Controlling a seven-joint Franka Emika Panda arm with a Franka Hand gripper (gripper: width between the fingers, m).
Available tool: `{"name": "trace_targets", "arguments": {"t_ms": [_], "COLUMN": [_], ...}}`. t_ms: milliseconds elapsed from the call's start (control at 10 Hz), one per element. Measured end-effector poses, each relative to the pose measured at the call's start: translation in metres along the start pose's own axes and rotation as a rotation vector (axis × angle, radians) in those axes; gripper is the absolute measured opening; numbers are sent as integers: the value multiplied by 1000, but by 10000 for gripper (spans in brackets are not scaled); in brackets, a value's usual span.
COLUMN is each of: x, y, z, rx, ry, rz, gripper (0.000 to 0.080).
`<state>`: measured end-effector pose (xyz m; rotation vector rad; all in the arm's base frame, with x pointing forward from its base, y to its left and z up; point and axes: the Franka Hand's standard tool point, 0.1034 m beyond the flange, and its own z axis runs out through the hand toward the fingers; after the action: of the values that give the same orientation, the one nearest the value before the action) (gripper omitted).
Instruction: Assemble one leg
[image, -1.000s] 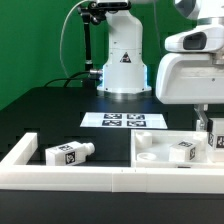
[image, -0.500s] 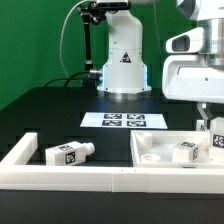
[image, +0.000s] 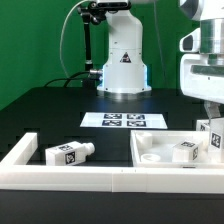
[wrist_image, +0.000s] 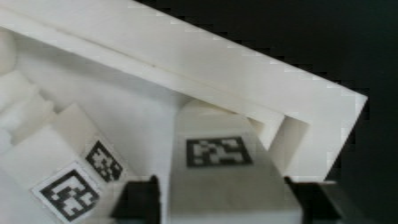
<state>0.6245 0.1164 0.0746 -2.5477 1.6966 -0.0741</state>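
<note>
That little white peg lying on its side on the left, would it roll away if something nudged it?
The leg probably would not roll far: its tagged end looks blocky, with flat faces. It seems stiff molded plastic, likely light for its size. The rail border right beside it would probably stop any slide toward the camera.

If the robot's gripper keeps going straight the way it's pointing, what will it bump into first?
Most likely a leg. In the wrist view the gripper has its fingers either side of that white tagged peg, right ahead of it. How far away it is, the pictures don't show.
</note>
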Motion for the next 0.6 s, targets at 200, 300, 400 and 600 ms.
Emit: {"name": "trace_targets", "arguments": {"t_ms": [200, 300, 400, 600], "x": [0, 0, -1, -1], "y": [1, 2, 2, 0], "z": [0, -1, -2, -3], "rx": [-2, -5, -11, -12], "ry": [0, 1, 7, 10], "rz": [-95, -209, -352, -616], "gripper": [492, 614, 642, 648]}}
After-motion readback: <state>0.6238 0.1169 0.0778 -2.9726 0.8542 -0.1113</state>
